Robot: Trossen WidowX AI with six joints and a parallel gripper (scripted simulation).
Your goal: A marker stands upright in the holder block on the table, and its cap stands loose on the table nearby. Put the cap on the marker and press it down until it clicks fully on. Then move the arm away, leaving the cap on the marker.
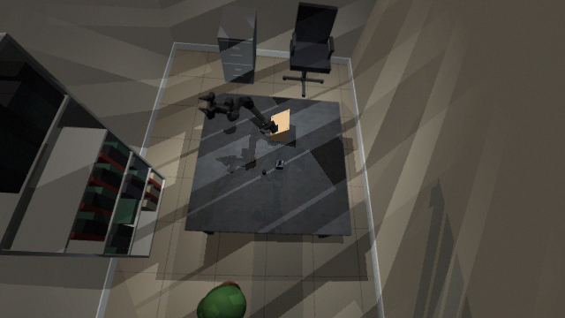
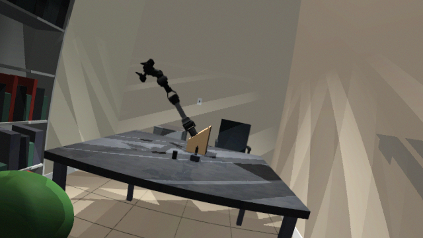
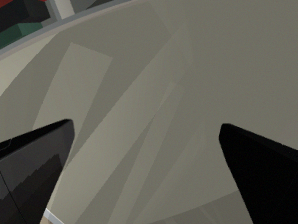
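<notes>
Writing: none can be read in any view.
Arm point(image 2: 178, 107): raised high from its base, reaching up and away from the table point(image 2: 231, 185).
Gripper point(image 2: 143, 73): fingers spread wide, nothing between them.
Marker point(image 2: 195, 151): upright in the holder block point(image 2: 194, 158), probably uncapped, far below the gripper at 5 o'clock.
Cap point(image 2: 174, 155): upright on the table, near the block's 9 o'clock side.

Slim black jointed arm point(image 2: 178, 107), dark tapered gripper point(image 3: 149, 183) fingers.
</notes>
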